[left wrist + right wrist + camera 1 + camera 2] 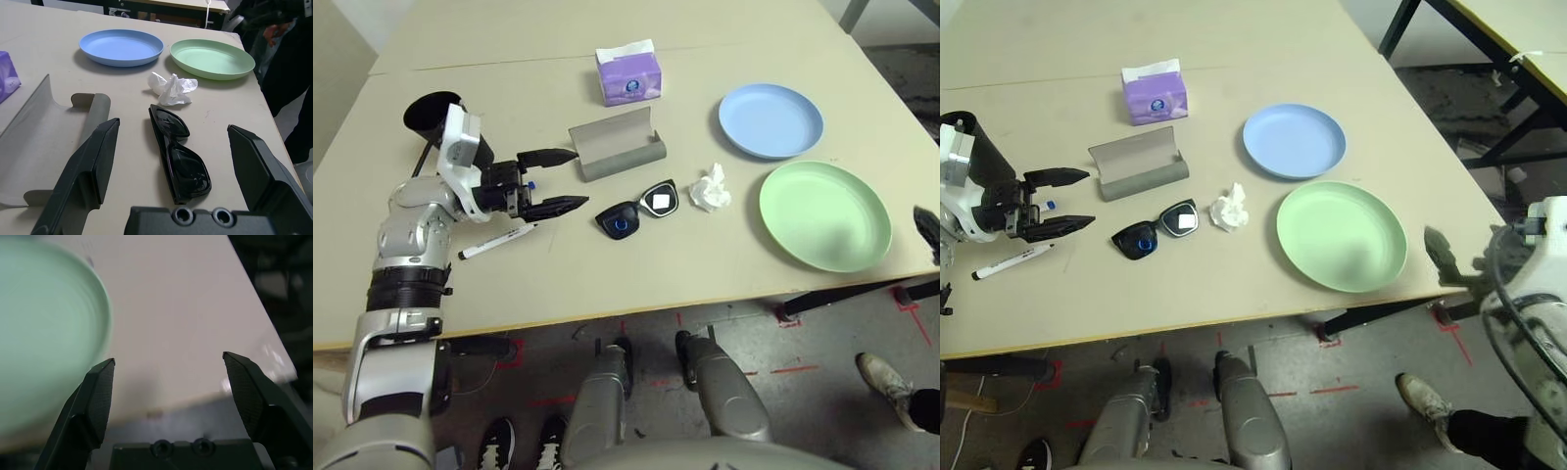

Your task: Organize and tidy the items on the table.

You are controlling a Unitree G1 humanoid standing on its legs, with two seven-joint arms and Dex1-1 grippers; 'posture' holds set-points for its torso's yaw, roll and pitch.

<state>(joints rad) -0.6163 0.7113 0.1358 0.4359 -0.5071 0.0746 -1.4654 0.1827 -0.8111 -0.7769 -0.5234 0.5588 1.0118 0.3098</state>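
My left gripper [579, 178] hovers open over the table [607, 274], pointing at the black sunglasses [639, 211], which lie just ahead of its fingertips. The grey glasses case [617, 144] lies open beside it, nearer the far edge. A white marker [499, 242] lies below the left wrist; another marker's blue cap [1044, 206] peeks out under the gripper. The black cup [433, 113] stands behind the left wrist. A crumpled tissue [710, 188], blue plate [771, 119], green plate [824, 213] and purple tissue box [628, 73] sit further right and back. My right gripper [168, 360] is open and empty by the table's right front corner.
A thin seam [509, 61] crosses the table's far part. The table's front edge [607, 318] runs close below the marker and the sunglasses. A person's shoes [886, 377] and a dark-clothed figure [293, 73] are at the table's right end. A black table frame [1489, 88] stands beyond.
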